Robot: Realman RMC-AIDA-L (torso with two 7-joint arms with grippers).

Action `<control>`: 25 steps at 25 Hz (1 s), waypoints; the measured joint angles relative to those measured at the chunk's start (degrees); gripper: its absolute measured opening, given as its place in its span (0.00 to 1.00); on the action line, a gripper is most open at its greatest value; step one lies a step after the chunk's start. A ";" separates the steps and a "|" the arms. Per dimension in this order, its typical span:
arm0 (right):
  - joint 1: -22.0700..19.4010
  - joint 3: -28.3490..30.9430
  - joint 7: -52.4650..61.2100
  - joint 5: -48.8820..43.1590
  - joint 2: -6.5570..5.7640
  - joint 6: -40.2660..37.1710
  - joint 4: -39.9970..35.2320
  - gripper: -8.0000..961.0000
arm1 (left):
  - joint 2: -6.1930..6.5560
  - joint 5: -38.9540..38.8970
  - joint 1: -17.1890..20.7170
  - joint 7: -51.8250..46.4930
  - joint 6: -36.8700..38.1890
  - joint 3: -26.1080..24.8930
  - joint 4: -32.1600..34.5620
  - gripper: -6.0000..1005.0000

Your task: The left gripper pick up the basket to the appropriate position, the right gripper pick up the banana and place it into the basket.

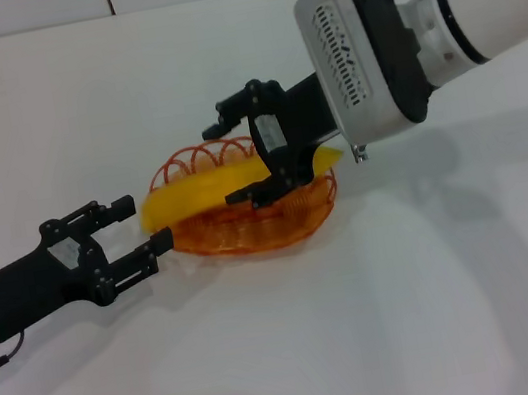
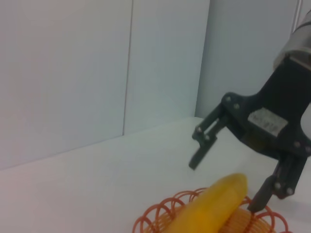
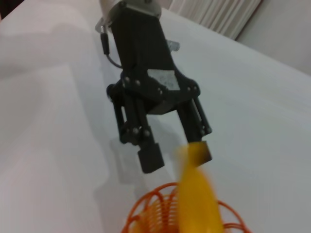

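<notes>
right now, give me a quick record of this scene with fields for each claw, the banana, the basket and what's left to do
left claw: open, beside the basket's left edge, holding nothing
right claw: open, over the basket, fingers either side of the banana
banana: lying across the basket, one end sticking out past the rim on the left
basket: orange wire, resting on the white table
left to do: right claw probably just needs to pull away

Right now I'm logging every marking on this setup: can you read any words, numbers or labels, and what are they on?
No text is legible.
White label on the right gripper: print too blurred to read.
Pale patch on the left gripper: nothing legible.
Banana and basket: no markings visible.
</notes>
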 joint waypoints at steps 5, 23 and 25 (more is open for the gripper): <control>-3.24 1.75 0.05 1.26 -0.22 -0.81 -4.28 0.73 | 0.04 0.00 0.35 0.10 0.11 -0.04 -0.07 0.70; -12.25 36.43 -6.97 0.28 -2.22 -19.65 9.28 0.84 | 1.02 0.29 2.54 3.78 0.09 -0.13 -0.14 0.70; -12.30 38.41 -9.49 0.25 -2.51 -19.57 13.17 0.84 | 1.15 0.23 3.03 5.95 -0.02 -0.40 -0.19 0.70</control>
